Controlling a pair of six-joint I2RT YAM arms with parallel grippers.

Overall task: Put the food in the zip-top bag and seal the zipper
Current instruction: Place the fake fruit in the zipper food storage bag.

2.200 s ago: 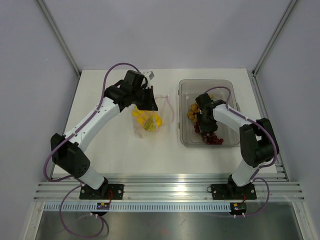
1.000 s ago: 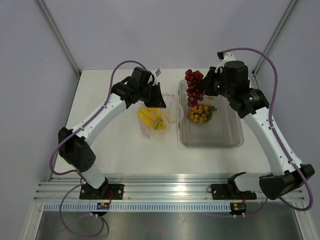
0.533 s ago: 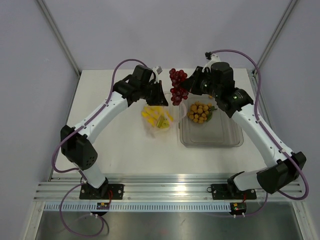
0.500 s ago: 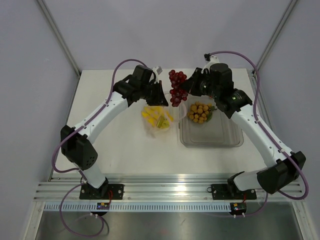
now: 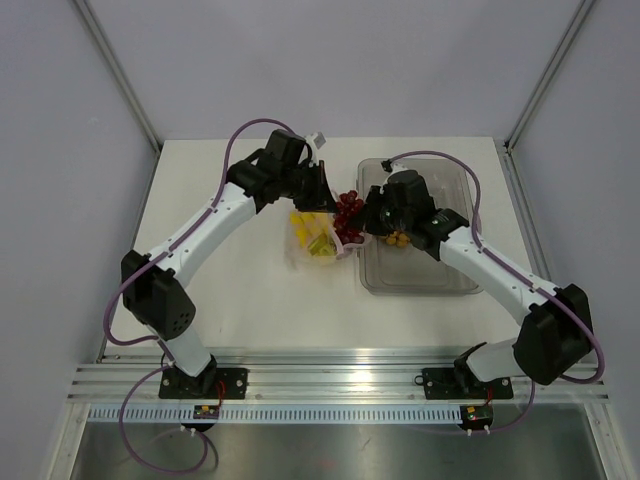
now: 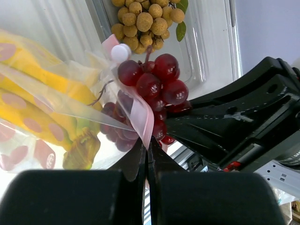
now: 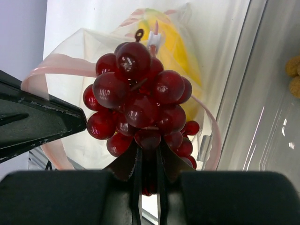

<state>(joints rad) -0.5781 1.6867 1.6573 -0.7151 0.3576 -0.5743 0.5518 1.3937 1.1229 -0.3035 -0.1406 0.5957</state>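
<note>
Your right end effector (image 7: pixel 149 159) is pinching the dark red grapes (image 7: pixel 140 103) at the base of the bunch, holding them at the open mouth of the zip-top bag (image 6: pixel 56 105), where a few grapes show through the clear film. Your left end effector (image 6: pixel 146 151) is pressed together on the bag's pink zipper (image 6: pixel 142 117), holding that edge up, and the bananas (image 6: pixel 33 65) lie inside the bag. The small tan round fruits (image 6: pixel 143 21) sit in the clear tray (image 5: pixel 440 275), just beside the bag on the desk (image 5: pixel 230 300).

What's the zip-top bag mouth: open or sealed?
Open. The left hand pinches one zipper edge; the strip gapes in a wide loop where the right hand holds grapes.
</note>
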